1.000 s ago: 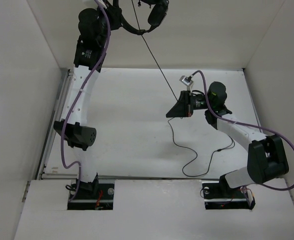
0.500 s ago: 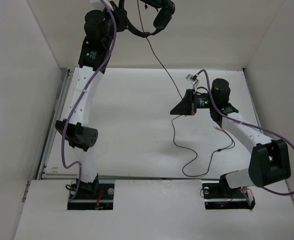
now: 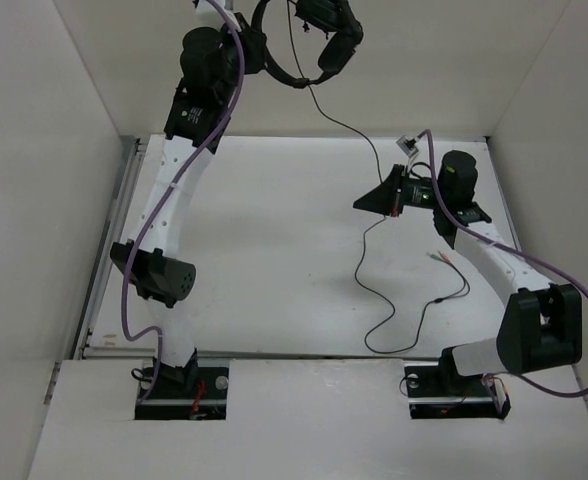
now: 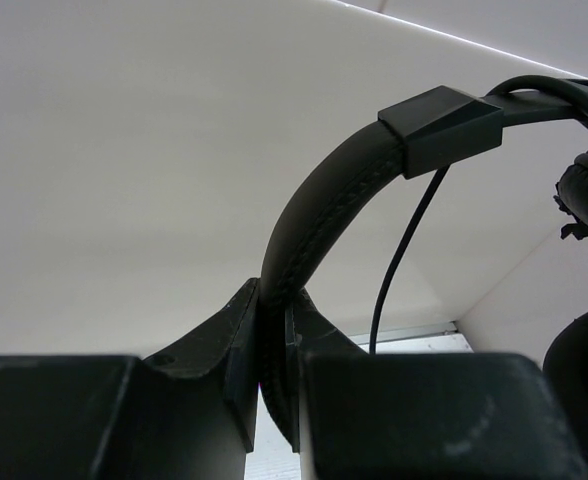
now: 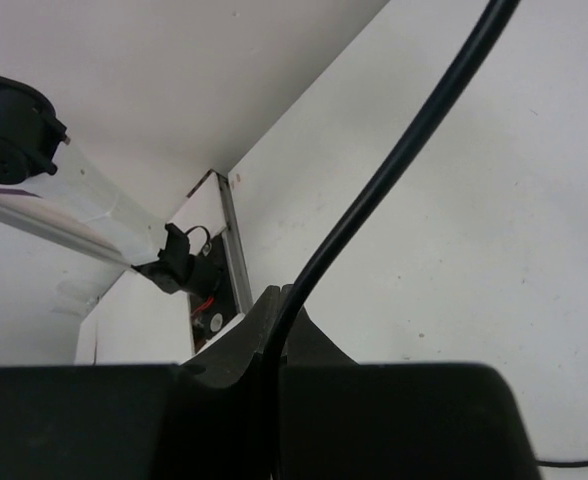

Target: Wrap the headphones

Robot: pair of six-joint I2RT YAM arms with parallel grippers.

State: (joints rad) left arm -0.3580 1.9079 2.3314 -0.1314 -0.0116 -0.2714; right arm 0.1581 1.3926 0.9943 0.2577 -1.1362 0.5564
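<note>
The black headphones (image 3: 309, 40) hang high at the back, above the table. My left gripper (image 3: 252, 38) is shut on their padded headband (image 4: 319, 210); an earcup (image 4: 586, 195) shows at the right of the left wrist view. The thin black cable (image 3: 346, 125) slopes down from the headphones to my right gripper (image 3: 366, 204), which is shut on the cable (image 5: 394, 170). Past that gripper the cable (image 3: 394, 310) loops loose over the table, and its reddish plug tips (image 3: 435, 258) lie to the right.
White walls close in the white table (image 3: 254, 260) at the left, back and right. A metal rail (image 3: 109, 260) runs along the table's left edge. Purple robot cables (image 3: 209, 110) hang along both arms.
My left gripper has moved right with the headphones. My right gripper has moved right and toward the back along the cable, and the stretch between the grippers is shorter and slacker.
</note>
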